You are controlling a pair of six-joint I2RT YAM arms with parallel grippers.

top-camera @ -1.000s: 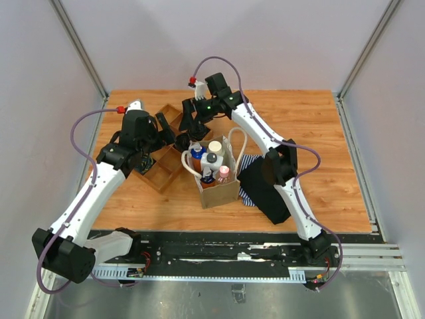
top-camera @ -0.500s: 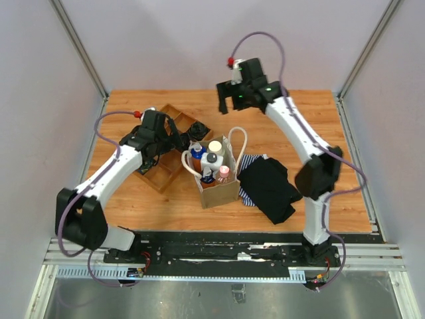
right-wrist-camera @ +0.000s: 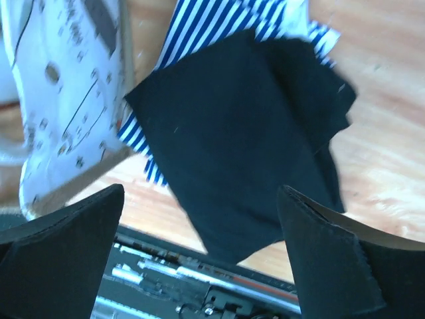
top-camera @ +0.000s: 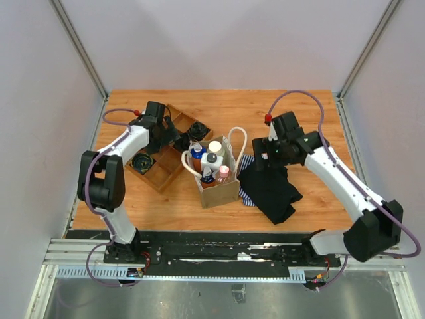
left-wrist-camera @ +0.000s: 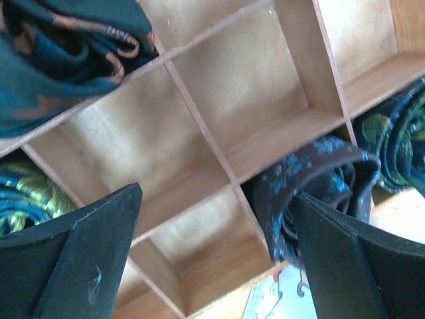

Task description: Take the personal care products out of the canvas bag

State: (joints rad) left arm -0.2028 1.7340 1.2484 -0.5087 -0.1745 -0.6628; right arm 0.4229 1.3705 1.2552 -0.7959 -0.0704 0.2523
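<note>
Nothing is out yet, folks. The canvas bag (top-camera: 221,191) stands upright in the middle of the table (top-camera: 319,113), mouth open, rope handles flopped to either side. Every bottle I can make out sits inside it: the orange bottle (top-camera: 196,155) with its blue cap at the back left, the cream-capped bottle (top-camera: 215,146) beside it, a white bottle (top-camera: 211,159) in the centre and the pink-capped bottle (top-camera: 224,171) at the front right. More may be tucked underneath, but I can't tell from above.

Neither arm is on the job. The left tool (left-wrist-camera: 217,193) hangs with its fingers wide apart and nothing between them, over the wooden tray (top-camera: 163,174). Its wrist view shows only compartments and several rolled dark cloths (left-wrist-camera: 312,179), with no bottle in sight. The right tool (right-wrist-camera: 200,191) is also spread and empty, hovering above the black garment (right-wrist-camera: 239,133) and the striped cloth (right-wrist-camera: 199,26), just to the bag's right. The bag's speckled whitish panel shows at the edge of that wrist view.

So by my reckoning the score is zero. The whole unpacking lies ahead: one tool has to get over the bag's mouth, go down on a cap, lift the bottle clear and set it on the table. Then it does the same for each of the others.
</note>
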